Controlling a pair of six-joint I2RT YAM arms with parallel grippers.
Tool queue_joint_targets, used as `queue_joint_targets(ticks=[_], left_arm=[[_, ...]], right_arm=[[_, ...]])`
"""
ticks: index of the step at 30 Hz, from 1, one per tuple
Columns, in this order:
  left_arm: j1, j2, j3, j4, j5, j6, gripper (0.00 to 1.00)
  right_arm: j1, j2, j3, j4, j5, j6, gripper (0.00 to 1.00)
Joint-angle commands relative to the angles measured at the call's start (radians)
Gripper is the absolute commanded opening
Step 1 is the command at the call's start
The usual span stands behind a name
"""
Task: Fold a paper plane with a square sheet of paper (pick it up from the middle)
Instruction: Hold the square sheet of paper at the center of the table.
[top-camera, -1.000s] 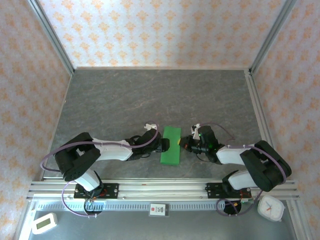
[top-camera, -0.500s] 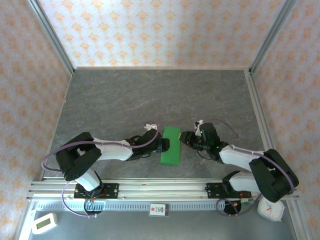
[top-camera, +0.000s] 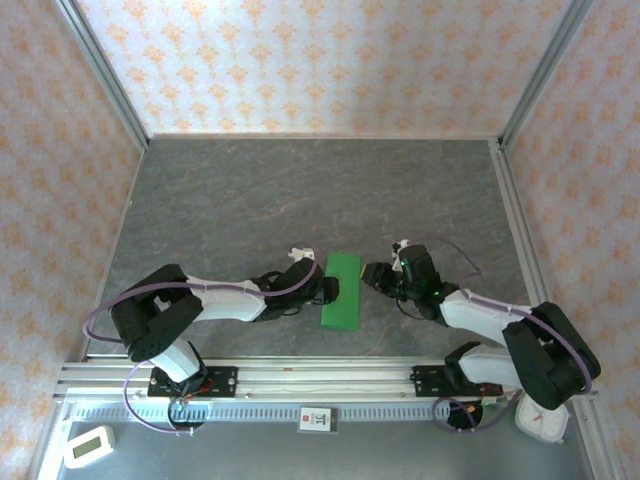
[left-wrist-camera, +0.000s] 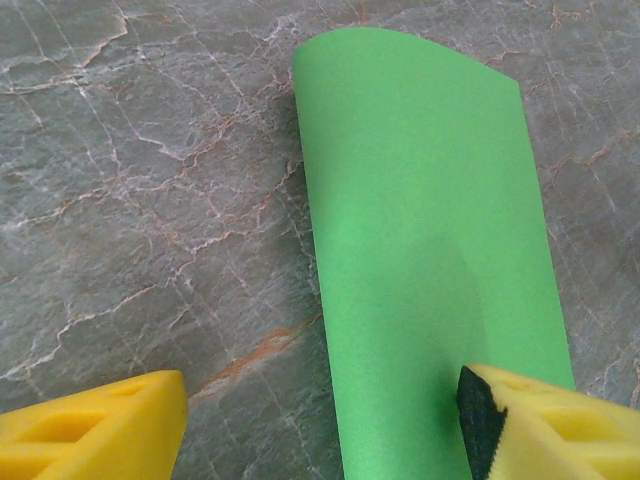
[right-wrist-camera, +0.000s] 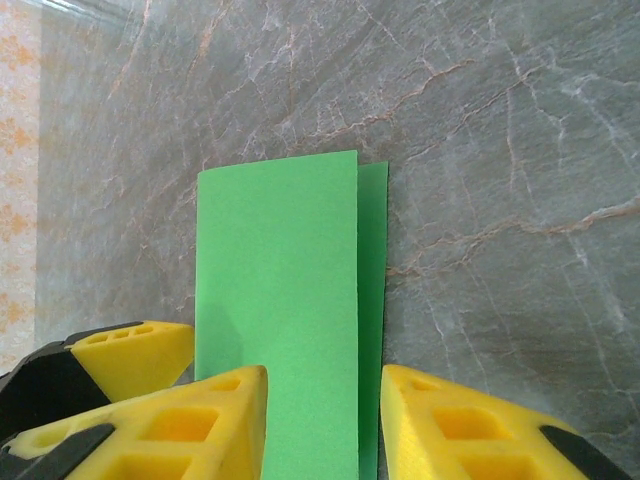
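Observation:
The square sheet of paper (top-camera: 342, 295) lies flat on the table, folded in half into a narrow bright green rectangle, not a paper plane's dart. In the right wrist view the top layer (right-wrist-camera: 275, 300) leaves a thin strip of the lower layer showing on its right. My left gripper (top-camera: 328, 290) is at the paper's left edge, open, one finger (left-wrist-camera: 540, 425) over the sheet (left-wrist-camera: 430, 230) and the other (left-wrist-camera: 90, 425) over bare table. My right gripper (top-camera: 371, 276) is just off the right edge, open, its fingers (right-wrist-camera: 470, 430) apart beside the paper's far half.
The grey marbled table (top-camera: 300, 200) is walled by patterned panels on three sides. An aluminium rail (top-camera: 320, 378) runs along the near edge. A white timer (top-camera: 88, 446) sits at the bottom left and a white clock (top-camera: 540, 420) at the bottom right.
My right gripper has opened and drawn back a little to the right, off the paper's edge. The left gripper and the paper have stayed in place.

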Motion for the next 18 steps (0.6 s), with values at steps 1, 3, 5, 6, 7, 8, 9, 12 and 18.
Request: queue_joint_targets(ticks=[1,3,5,6,7,8,9,12,18], left_arm=[[-0.008,0.024,-0.017,-0.027,-0.028,0.022,0.74],[-0.008,0.025,-0.019,-0.027,-0.028,0.025,0.73],[-0.007,0.031,-0.016,-0.029,-0.030,0.029,0.74],[-0.007,0.034,-0.015,-0.033,-0.031,0.031,0.74],[-0.007,0.036,-0.015,-0.033,-0.033,0.034,0.73],[-0.008,0.039,-0.013,-0.035,-0.035,0.034,0.74],[-0.008,0.039,-0.012,-0.035,-0.036,0.034,0.73],[-0.007,0.047,-0.013,-0.035,-0.039,0.040,0.73],[-0.007,0.057,-0.014,-0.034,-0.039,0.042,0.73]], right_arm=[[-0.004,0.002,0.020,-0.018,0.022,-0.024,0.34],[-0.003,0.001,0.020,-0.017,0.022,-0.026,0.32],[-0.004,0.002,0.020,-0.017,0.021,-0.027,0.29],[-0.003,0.002,0.020,-0.016,0.022,-0.027,0.27],[-0.003,0.001,0.020,-0.014,0.021,-0.027,0.25],[-0.003,0.003,0.020,-0.011,0.018,-0.026,0.23],[-0.004,0.004,0.019,-0.008,0.015,-0.026,0.21],[-0.004,0.019,0.021,0.003,-0.006,-0.032,0.15],[-0.003,0.065,0.031,0.029,-0.055,-0.045,0.06]])
